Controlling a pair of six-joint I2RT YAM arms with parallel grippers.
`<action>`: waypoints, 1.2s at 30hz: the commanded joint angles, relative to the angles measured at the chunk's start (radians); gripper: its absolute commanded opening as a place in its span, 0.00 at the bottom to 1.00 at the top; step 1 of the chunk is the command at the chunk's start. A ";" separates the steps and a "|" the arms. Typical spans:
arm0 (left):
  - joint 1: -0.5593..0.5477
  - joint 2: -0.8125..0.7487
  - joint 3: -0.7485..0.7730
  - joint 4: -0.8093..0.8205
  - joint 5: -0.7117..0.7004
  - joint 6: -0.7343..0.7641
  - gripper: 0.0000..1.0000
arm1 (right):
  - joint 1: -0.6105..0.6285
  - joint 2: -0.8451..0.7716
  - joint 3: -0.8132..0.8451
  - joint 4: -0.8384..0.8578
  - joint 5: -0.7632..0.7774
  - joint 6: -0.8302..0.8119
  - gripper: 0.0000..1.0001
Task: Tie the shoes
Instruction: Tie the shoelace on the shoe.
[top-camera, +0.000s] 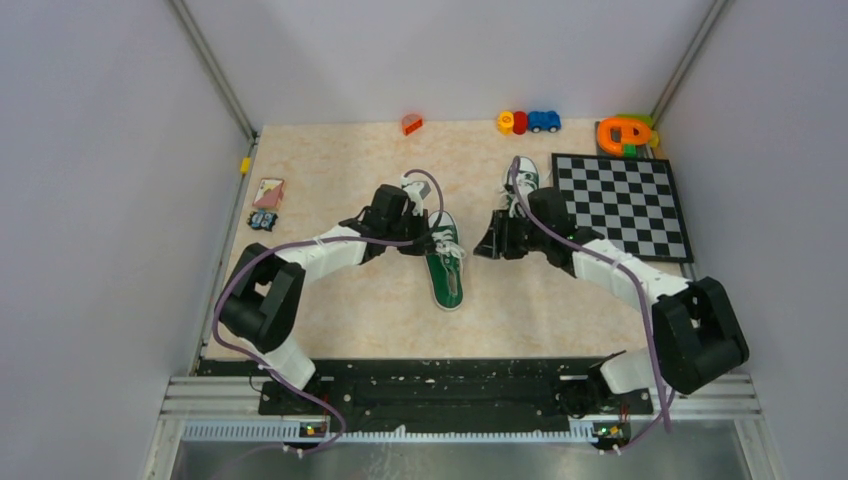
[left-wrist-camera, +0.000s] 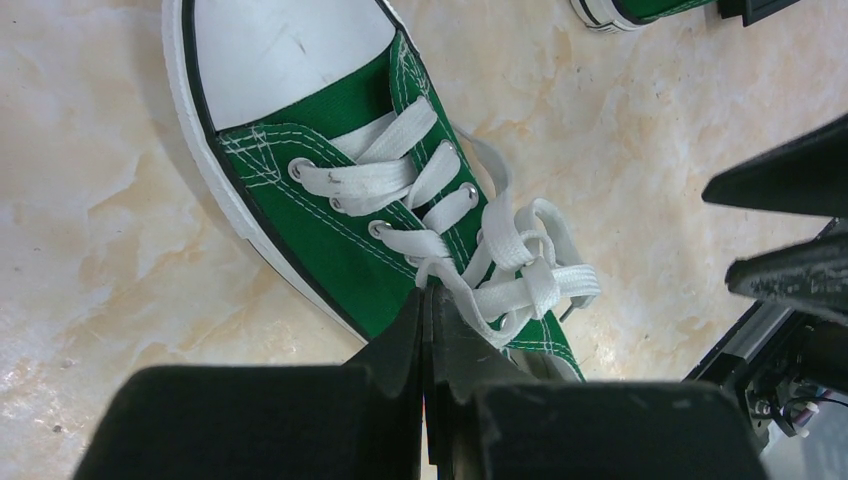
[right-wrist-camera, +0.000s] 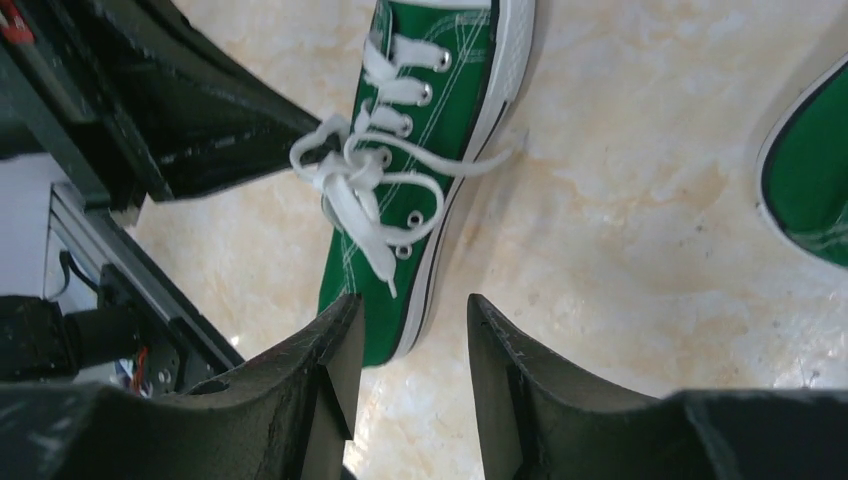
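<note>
while the left gripper (left-wrist-camera: 427, 296) pinches a lace (left-wrist-camera: 520, 290) of one shoe (left-wrist-camera: 320, 232), the right gripper (right-wrist-camera: 413, 306) is partly open, empty

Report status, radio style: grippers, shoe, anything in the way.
Left gripper shut on lace. Right gripper open, empty, near shoe. Lace looped loosely, no bow yet. Other shoe apart, not obstructing.

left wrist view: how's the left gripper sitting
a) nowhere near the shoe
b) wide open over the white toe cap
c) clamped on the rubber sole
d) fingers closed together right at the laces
d: the left gripper has its fingers pressed together with no gap, tips at the tangle of white laces on the green shoe, well back from the toe cap.
</note>
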 joint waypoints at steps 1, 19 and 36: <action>-0.002 0.001 0.022 0.020 0.002 0.021 0.01 | -0.026 0.076 -0.002 0.175 -0.026 0.076 0.43; -0.001 0.008 0.007 0.018 -0.007 0.033 0.00 | -0.035 0.299 -0.044 0.490 -0.179 0.368 0.40; 0.001 0.006 0.005 0.000 -0.035 0.036 0.00 | -0.030 0.328 -0.067 0.542 -0.187 0.409 0.00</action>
